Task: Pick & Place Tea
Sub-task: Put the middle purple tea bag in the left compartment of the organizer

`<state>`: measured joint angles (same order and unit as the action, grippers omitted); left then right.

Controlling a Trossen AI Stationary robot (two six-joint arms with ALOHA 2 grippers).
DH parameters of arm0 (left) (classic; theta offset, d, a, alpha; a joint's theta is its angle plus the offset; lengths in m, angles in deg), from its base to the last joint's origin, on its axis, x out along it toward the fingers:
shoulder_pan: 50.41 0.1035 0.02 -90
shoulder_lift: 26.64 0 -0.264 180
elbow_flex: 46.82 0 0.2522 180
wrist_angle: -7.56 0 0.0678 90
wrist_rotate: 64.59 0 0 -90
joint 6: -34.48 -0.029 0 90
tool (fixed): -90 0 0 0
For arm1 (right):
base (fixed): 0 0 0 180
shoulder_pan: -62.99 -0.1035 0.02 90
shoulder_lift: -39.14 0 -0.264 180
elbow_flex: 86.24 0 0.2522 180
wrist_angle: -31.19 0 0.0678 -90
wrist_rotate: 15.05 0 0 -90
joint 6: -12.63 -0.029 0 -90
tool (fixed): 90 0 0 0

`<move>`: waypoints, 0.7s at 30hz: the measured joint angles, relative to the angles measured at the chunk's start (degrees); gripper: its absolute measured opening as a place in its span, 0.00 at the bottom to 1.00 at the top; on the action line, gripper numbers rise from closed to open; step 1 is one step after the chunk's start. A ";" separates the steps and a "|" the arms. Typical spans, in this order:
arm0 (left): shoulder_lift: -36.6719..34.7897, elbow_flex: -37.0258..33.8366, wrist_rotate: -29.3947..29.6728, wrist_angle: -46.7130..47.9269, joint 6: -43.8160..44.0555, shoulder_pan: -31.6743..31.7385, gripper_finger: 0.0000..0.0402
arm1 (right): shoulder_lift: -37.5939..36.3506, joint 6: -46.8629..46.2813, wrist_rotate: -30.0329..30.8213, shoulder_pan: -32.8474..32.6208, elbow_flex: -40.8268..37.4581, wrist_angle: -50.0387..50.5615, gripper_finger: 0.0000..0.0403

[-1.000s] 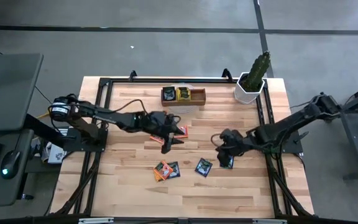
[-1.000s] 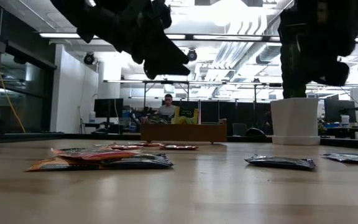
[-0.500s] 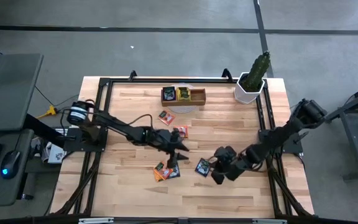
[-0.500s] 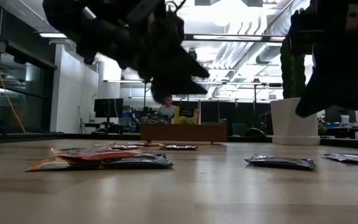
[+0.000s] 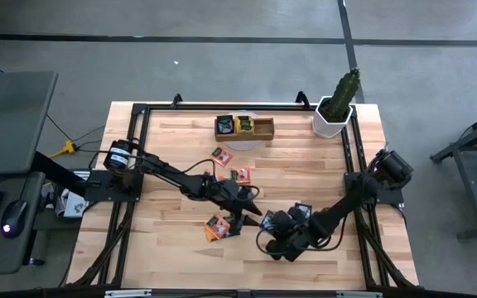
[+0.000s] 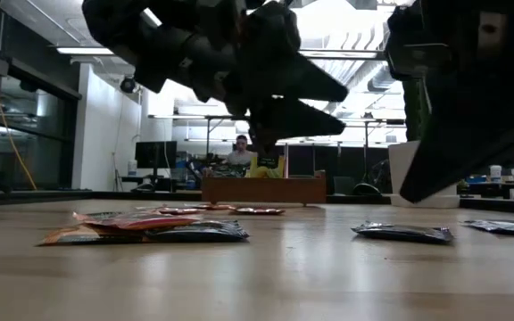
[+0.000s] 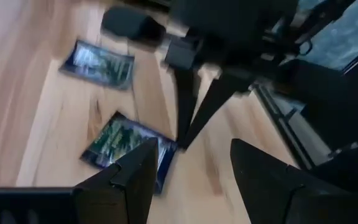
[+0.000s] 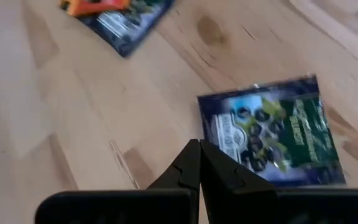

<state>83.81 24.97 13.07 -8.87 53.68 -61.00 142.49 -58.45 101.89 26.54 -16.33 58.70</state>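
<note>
The tea lies loose on the table as small foil sachets. One dark blue sachet (image 8: 272, 130) (image 7: 126, 146) lies flat just ahead of my right gripper (image 8: 197, 168) (image 5: 265, 238). That gripper is shut and slants down just above it. My left gripper (image 7: 194, 168) (image 5: 253, 210) hangs open above the table, its fingers pointing toward the same sachet from the left. To the left, a small pile (image 5: 219, 226) of orange and dark sachets rests on the wood. Another dark sachet (image 5: 301, 211) lies to the right.
Three orange sachets (image 5: 220, 155) (image 5: 238, 174) lie farther back. A brown wooden tray (image 5: 244, 127) with sachets in it stands at the far edge, and a cactus in a white pot (image 5: 335, 112) at the far right. A black frame (image 5: 139, 116) rims the table.
Both arms have come down and toward the near edge. My left gripper has gone toward the near edge and slightly right, over the middle of the table. My right gripper has swung left from the right side to the dark sachet. The gripper openings have not changed, and no sachet has moved.
</note>
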 joint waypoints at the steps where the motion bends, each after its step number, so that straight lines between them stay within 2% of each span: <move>1: 0.24 0.06 0.55 1.25 0.00 -0.01 0.50 | 0.24 -0.87 0.31 -0.23 0.72 1.49 0.00; 7: 0.22 0.78 0.93 0.96 1.02 0.09 0.50 | 0.26 -2.64 1.07 -2.02 1.01 5.75 0.00; 21: 0.40 0.58 1.47 2.09 2.09 0.06 0.50 | 0.57 -2.09 4.32 -2.38 -4.06 -0.86 0.00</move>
<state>84.21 25.55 14.54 -6.78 55.77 -60.95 143.05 -60.54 106.21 24.16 -20.39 57.83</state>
